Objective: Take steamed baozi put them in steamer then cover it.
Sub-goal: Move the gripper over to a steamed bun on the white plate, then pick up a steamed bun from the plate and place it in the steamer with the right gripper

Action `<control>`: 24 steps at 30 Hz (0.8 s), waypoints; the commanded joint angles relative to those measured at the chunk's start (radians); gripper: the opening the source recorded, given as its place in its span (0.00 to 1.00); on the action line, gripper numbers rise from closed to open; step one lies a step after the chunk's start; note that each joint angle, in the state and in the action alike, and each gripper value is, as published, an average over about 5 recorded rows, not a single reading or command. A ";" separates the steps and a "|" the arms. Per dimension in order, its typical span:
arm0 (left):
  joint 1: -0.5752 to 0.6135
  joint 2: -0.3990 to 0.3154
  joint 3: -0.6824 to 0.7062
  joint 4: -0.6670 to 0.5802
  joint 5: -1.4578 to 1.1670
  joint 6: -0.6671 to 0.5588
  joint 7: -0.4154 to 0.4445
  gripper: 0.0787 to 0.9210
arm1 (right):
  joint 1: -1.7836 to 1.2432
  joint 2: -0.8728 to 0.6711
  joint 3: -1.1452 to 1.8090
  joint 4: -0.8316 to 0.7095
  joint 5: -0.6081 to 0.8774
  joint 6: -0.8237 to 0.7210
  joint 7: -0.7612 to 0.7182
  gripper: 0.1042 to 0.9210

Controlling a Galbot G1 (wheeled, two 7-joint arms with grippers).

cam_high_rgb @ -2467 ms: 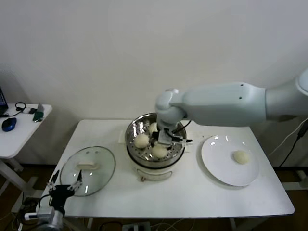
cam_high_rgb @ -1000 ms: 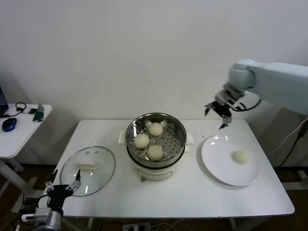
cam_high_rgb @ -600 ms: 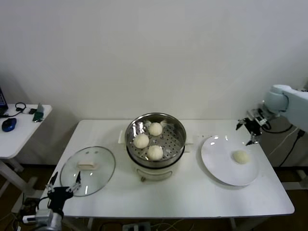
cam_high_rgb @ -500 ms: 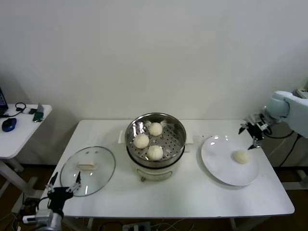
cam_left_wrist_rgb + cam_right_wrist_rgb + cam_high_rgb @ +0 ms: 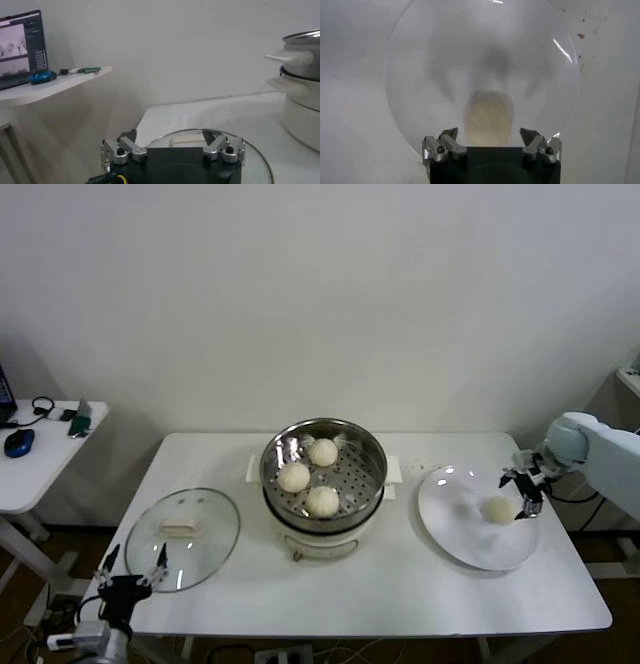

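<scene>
R claw (image 5: 523, 492) now down at baozi (image 5: 498, 509).

The steamer (image 5: 323, 474) is shiny perforated metal on a smooth white plastic base. The cover (image 5: 182, 537) is clear glass; the plate (image 5: 470, 539) is glossy white. The baozi (image 5: 497, 509) look matt and smooth.

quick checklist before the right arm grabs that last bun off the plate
1. Right gripper open: ok, fingers spread in the right wrist view.
2. Lined up with the last baozi on the plate: ok, centred between the fingers.
3. Fingers low enough to close: cannot tell.
4. Room in the steamer: ok, three buns inside, bare floor at its right.
5. Cover off: ok, on the table.
6. Left gripper clear: ok, parked by the cover.
</scene>
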 commanded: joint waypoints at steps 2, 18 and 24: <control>-0.001 0.001 0.000 -0.001 0.000 0.002 0.000 0.88 | -0.101 0.038 0.095 -0.078 -0.063 0.000 0.024 0.88; 0.004 -0.001 0.002 -0.019 0.003 0.007 0.000 0.88 | -0.087 0.057 0.106 -0.094 -0.048 0.013 0.026 0.77; 0.006 -0.002 0.000 -0.027 0.002 0.009 0.000 0.88 | 0.049 0.005 -0.018 0.008 0.115 -0.031 0.007 0.72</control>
